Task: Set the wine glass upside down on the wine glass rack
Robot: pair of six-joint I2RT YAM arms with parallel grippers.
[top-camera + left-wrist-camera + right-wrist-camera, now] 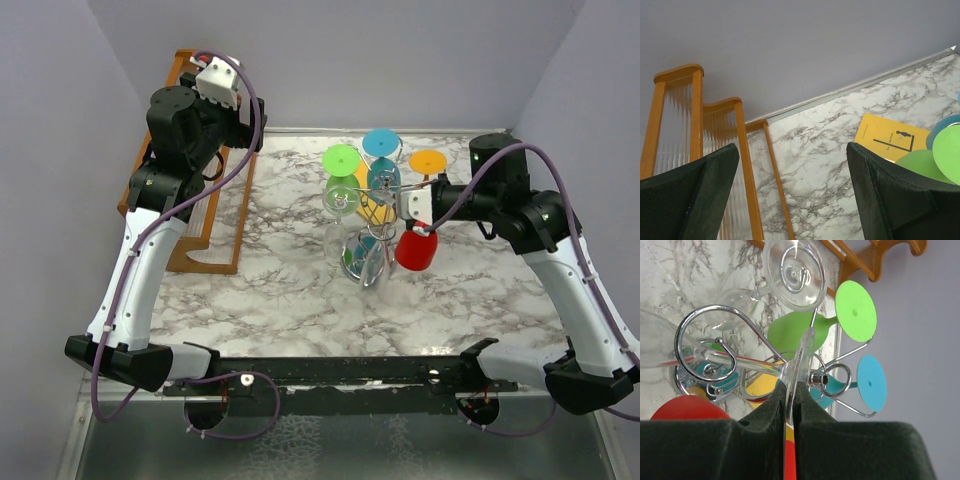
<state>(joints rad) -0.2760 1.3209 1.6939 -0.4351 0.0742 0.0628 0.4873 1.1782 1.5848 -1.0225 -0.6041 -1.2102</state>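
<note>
Clear and thin, the wine glass is showing best in the right wrist view. The right pincer is squeezing its round foot edge-on between fingers that are closed down onto it. The stem is running ahead and left of the fingertips, through a curled arm of the chrome wine glass rack. The rack's hub is sitting just beyond the fingertips, with a green foot and a blue foot hanging farther ahead on the right.

From above, this pincer is reaching in among the rack's upper arms, and a red glass is hanging just beneath it.

Through the left wrist camera, the left pincer is standing wide open and gripping nothing. An orange wooden rack is standing ahead on its left.
</note>
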